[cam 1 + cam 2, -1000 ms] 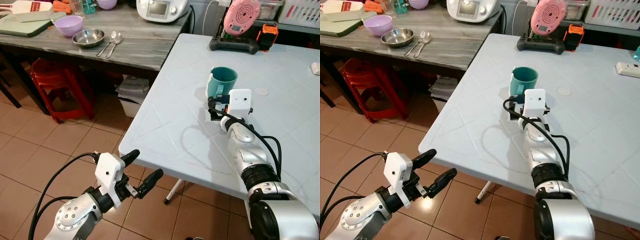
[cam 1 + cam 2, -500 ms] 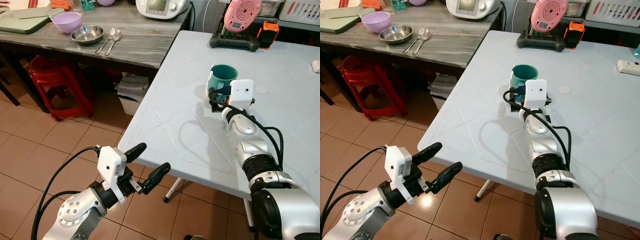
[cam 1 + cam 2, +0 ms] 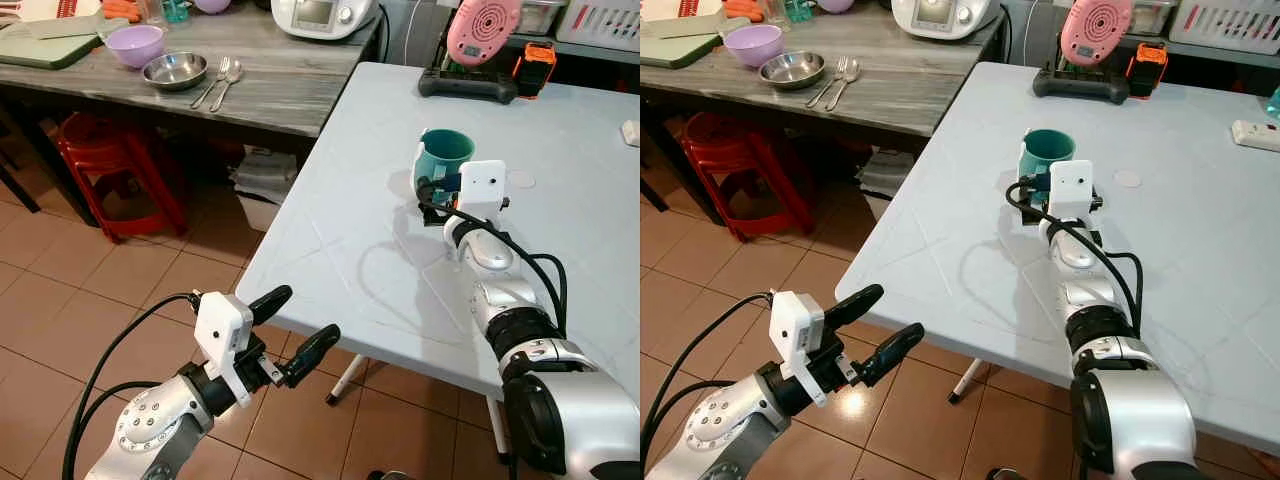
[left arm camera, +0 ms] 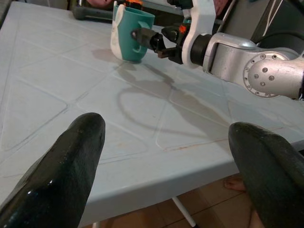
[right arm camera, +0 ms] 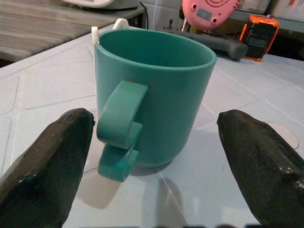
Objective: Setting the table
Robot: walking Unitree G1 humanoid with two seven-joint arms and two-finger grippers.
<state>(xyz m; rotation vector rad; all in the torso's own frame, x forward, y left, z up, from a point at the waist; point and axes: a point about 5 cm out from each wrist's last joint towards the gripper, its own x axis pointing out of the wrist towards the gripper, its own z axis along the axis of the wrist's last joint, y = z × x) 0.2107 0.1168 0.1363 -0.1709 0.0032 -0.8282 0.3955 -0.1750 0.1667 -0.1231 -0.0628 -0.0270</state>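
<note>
A teal mug (image 3: 443, 160) stands upright on the white table (image 3: 350, 230), with its handle (image 5: 118, 128) turned towards my right gripper (image 5: 154, 118). That gripper is open, one black finger (image 5: 47, 156) on each side of the mug and short of touching it. Something white shows at the mug's far side (image 5: 121, 21). My left gripper (image 3: 295, 325) is open and holds nothing. It hangs over the tiled floor, just before and above the table's near edge (image 4: 156, 166).
A grey wooden table (image 3: 280, 80) at the back left carries a purple bowl (image 3: 135, 43), a steel bowl (image 3: 175, 71), and a fork and spoon (image 3: 220, 85). A red stool (image 3: 120, 170) stands under it. A pink device on a black stand (image 3: 475, 40) sits at the white table's far end.
My left gripper has risen a little. My right gripper has edged closer to the mug, which has stayed in place.
</note>
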